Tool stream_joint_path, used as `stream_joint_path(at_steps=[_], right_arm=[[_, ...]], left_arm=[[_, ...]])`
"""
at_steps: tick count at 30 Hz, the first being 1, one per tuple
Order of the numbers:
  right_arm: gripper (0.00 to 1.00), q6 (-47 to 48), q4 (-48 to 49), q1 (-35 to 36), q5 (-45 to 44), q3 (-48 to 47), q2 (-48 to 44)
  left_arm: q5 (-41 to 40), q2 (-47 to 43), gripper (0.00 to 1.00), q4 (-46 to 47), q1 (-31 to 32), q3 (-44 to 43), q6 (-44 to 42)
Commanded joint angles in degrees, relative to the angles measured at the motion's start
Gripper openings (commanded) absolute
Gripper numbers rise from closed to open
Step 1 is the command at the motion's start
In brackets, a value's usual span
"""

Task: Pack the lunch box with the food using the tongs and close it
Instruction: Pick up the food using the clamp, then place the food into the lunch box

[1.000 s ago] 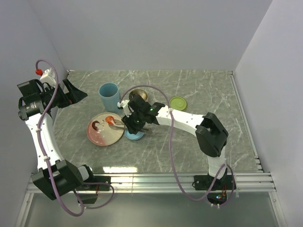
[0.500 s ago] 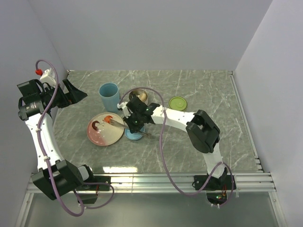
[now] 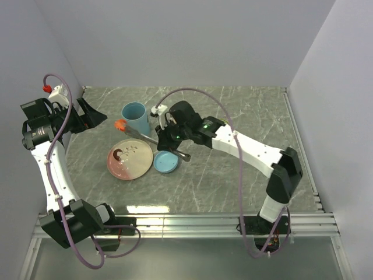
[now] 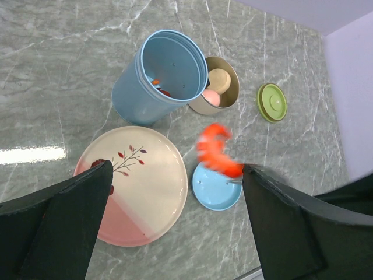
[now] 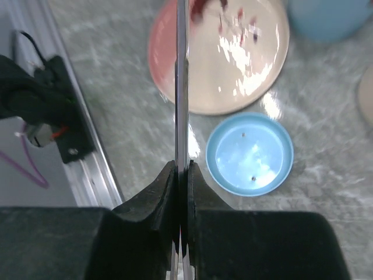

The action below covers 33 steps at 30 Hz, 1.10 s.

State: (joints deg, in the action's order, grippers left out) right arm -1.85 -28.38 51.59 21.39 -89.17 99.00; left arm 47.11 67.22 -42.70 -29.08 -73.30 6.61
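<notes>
Plate (image 3: 135, 158) 1, canister (image 3: 133, 123) 1, bowl (image 4: 227, 67) 1, blue lid (image 3: 165, 161) 1, green lid (image 3: 219, 126) 1, tongs (image 3: 152, 140) 1.

The shrimp (image 4: 218, 153) is blurred — tongs (image 5: 182, 87) cross the top edge; tips hidden.

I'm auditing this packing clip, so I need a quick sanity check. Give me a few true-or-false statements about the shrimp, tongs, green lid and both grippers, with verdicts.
1. The tongs carry an orange-red shrimp piece at their tips, up off the plate. True.
2. The left gripper grips the blue container. False: it is open and holds nothing.
3. The green lid sits on the blue container. False: it lies on the table apart from the container, which is open.
4. The right gripper is shut on the tongs. True.
</notes>
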Motion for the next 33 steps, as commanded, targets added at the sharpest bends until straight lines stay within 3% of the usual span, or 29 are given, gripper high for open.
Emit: stream_joint_path(at_steps=[1, 17, 24, 33], right_arm=[[0.00, 1.0, 1.3, -0.2, -0.5, -4.3, -3.5], [0.00, 1.2, -4.2, -4.4, -12.2, -18.5, 10.1], [0.28, 1.1, -6.7, -5.5, -7.2, -22.4, 13.2], [0.41, 1.3, -8.1, -5.5, -5.8, -24.0, 11.9]], left_arm=[[0.0, -0.2, 0.99, 0.3, -0.4, -0.8, -1.3], [-1.5, -1.2, 0.99, -0.9, -0.4, -0.6, -2.1], [-1.7, -1.1, 0.99, -1.0, -0.4, -0.3, -2.3], [-1.5, -1.3, 0.99, -1.0, -0.4, -0.1, -2.5]])
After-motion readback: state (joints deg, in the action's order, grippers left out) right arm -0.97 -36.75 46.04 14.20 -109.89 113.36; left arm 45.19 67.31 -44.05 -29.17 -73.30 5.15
